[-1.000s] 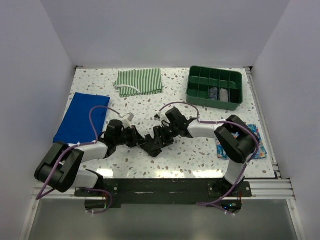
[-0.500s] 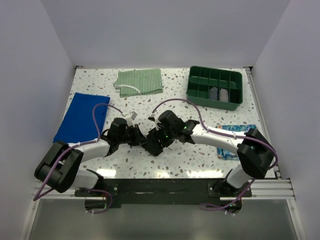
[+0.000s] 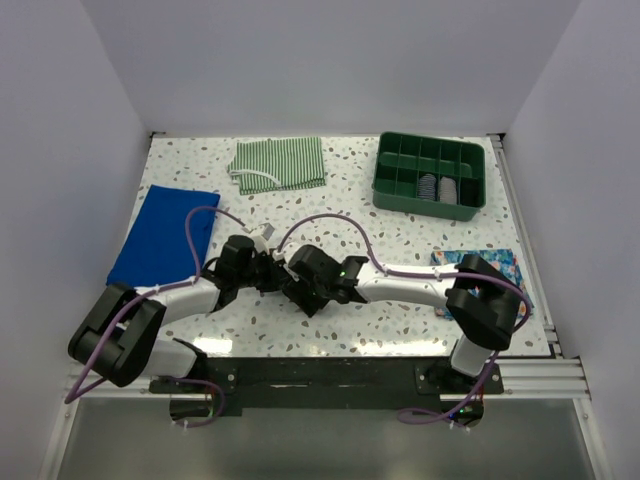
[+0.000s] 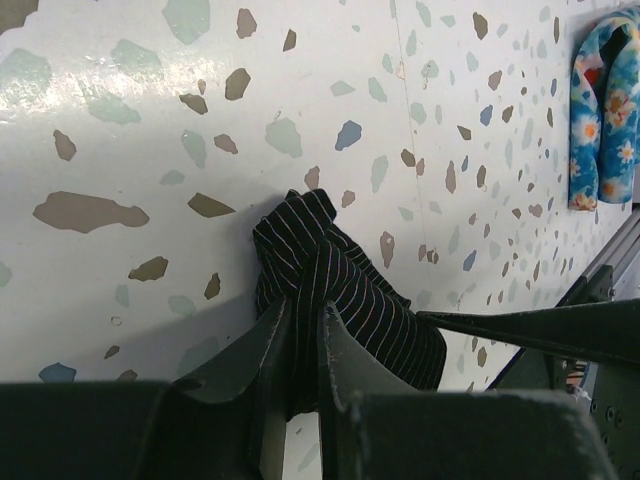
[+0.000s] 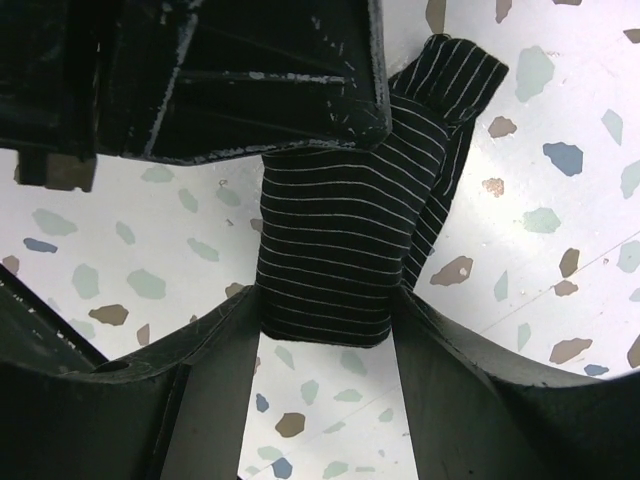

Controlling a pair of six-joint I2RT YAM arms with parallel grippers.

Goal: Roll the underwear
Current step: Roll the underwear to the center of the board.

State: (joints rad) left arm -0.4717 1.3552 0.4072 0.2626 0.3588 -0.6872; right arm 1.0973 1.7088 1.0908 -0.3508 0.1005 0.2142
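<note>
1. Seeing a flat green-and-white striped cloth (image 3: 279,163) and a green plastic tray with compartments (image 3: 430,175) at the far side of the speckled white table (image 3: 380,330).
2. Seeing a flat blue cloth (image 3: 163,235) at the left and a blue floral-print cloth (image 4: 600,110) at the right.
3. Finding the black thin-striped soft underwear (image 5: 335,255) bunched up on the table between both grippers.
4. Pinching one end with the left gripper (image 4: 300,320), fingers almost together.
5. Hugging the rolled part with the right gripper (image 5: 325,310), fingers touching both sides.

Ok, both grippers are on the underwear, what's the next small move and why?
Probably the right gripper should twist the underwear another turn while the left gripper holds: the bundle sits between both sets of fingers, but a loose end sticks out unrolled.
</note>
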